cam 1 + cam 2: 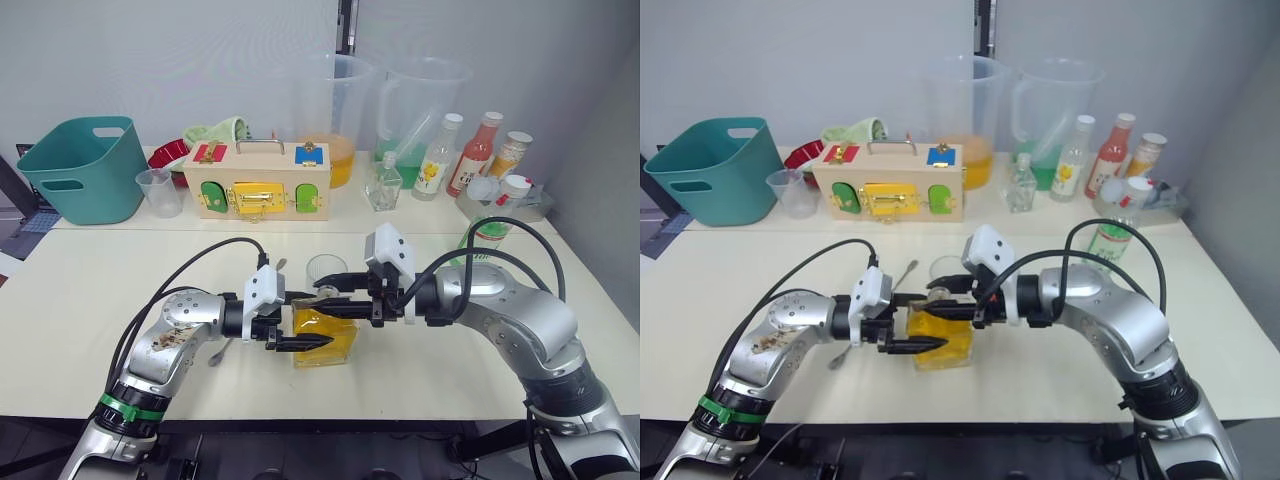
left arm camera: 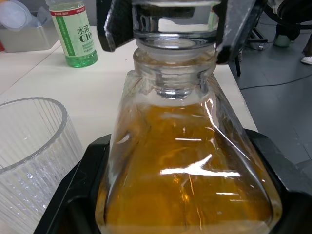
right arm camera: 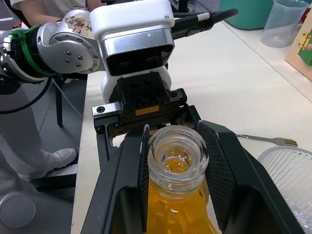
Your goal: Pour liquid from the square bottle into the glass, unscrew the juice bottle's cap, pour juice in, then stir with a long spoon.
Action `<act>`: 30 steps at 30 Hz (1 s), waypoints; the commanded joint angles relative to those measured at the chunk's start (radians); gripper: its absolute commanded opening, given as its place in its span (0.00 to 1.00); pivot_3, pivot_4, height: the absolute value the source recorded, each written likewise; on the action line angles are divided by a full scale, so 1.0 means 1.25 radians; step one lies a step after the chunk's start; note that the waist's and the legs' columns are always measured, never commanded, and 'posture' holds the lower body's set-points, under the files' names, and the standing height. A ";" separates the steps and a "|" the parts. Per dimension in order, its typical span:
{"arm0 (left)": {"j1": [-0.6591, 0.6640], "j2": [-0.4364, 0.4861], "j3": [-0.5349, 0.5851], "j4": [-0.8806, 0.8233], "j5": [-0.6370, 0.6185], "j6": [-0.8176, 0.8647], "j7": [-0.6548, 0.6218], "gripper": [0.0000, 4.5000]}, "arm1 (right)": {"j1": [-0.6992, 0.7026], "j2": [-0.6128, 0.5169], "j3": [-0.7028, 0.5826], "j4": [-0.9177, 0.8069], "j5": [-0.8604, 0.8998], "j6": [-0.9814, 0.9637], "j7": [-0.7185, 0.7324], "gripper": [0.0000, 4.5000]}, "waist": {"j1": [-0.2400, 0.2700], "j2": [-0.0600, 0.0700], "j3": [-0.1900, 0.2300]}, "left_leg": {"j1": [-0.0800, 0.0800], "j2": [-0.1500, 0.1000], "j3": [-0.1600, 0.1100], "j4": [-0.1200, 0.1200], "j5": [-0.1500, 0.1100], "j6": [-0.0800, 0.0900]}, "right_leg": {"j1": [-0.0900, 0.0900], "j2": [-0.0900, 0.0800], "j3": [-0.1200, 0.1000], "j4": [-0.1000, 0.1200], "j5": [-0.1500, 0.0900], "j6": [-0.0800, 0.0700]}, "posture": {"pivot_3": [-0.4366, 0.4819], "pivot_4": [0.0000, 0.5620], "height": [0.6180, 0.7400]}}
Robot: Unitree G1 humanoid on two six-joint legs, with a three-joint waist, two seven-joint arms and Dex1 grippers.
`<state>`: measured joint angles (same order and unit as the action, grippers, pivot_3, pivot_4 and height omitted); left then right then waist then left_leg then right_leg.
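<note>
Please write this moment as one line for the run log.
step: first pour, not begun | left gripper: clamps square bottle body | right gripper: clamps its stopper | bottle: upright, beside glass

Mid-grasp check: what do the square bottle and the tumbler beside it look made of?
Square bottle: looks like thick clear glass, smooth and glossy, with bright highlights and a heavy moulded neck. Tumbler: clear with fine vertical ribs on the wall; glass likely, though ribbed plastic can't be excluded.

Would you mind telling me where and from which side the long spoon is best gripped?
Grip the long spoon near the middle of its thin stem, from straight above with the fingers across it: it lies flat on the table, so only the top is open. Its lower part runs behind the left gripper, which stands around the square bottle.
</note>
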<state>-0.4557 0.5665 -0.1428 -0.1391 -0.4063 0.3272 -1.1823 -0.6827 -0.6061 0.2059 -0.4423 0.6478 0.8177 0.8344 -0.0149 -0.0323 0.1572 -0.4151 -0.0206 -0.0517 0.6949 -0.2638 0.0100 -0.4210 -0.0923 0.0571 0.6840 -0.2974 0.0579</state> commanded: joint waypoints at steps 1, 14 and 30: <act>0.003 0.007 0.003 -0.021 0.006 -0.020 0.003 0.62 | -0.009 0.005 -0.015 -0.017 0.002 -0.003 0.002 0.24 | 0.000 0.000 0.000 | 0.000 0.000 0.000 0.000 0.000 0.000 | 0.000 0.000 0.000 0.000 0.000 0.000 | 0.48 0.27 1.00; 0.035 0.040 -0.033 -0.038 0.027 0.040 0.017 0.62 | -0.068 0.041 -0.098 -0.037 0.088 0.006 0.022 0.24 | -0.003 0.000 0.000 | 0.000 0.000 0.000 -0.001 0.000 0.000 | -0.001 0.000 0.000 0.000 0.000 0.000 | 0.48 0.27 1.00; 0.039 0.036 -0.031 -0.040 0.011 0.060 0.026 0.62 | -0.095 0.030 -0.134 -0.040 0.116 -0.014 0.048 0.24 | 0.000 0.000 -0.001 | 0.004 0.000 -0.001 -0.001 -0.001 0.001 | 0.005 0.000 -0.001 -0.002 0.000 0.000 | 0.48 0.27 1.00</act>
<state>-0.4253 0.5986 -0.1555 -0.2002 -0.4047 0.3740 -1.1464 -0.7945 -0.5571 0.0618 -0.4725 0.7967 0.8335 0.8853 -0.0144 -0.0319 0.1559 -0.4096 -0.0206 -0.0525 0.6937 -0.2646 0.0111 -0.4144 -0.0928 0.0557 0.6816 -0.2974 0.0579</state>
